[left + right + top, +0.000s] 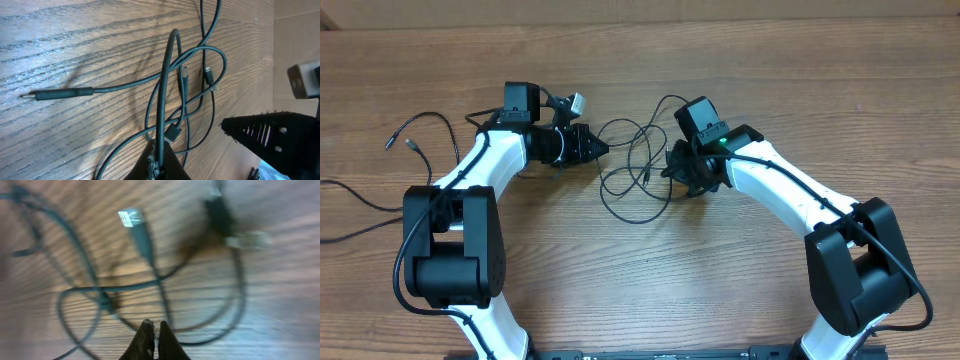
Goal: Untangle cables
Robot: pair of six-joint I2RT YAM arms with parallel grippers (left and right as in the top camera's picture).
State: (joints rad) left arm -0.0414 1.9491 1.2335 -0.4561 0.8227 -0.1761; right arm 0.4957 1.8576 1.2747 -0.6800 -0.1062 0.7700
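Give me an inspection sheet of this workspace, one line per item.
Surface: wooden table, plain wood grain.
Job's things: tangled cables looped over one another between the two arms. A separate cable lies apart at the left.
Clutter: nothing seen.
Grippers: left claw shut on a strand of the tangled cables. Right claw shut just above them; its wrist view is too blurred to tell whether it holds a strand.
Cables: thick black arm wiring runs along the arms, apart from the tangle.
Surroundings: nothing seen.
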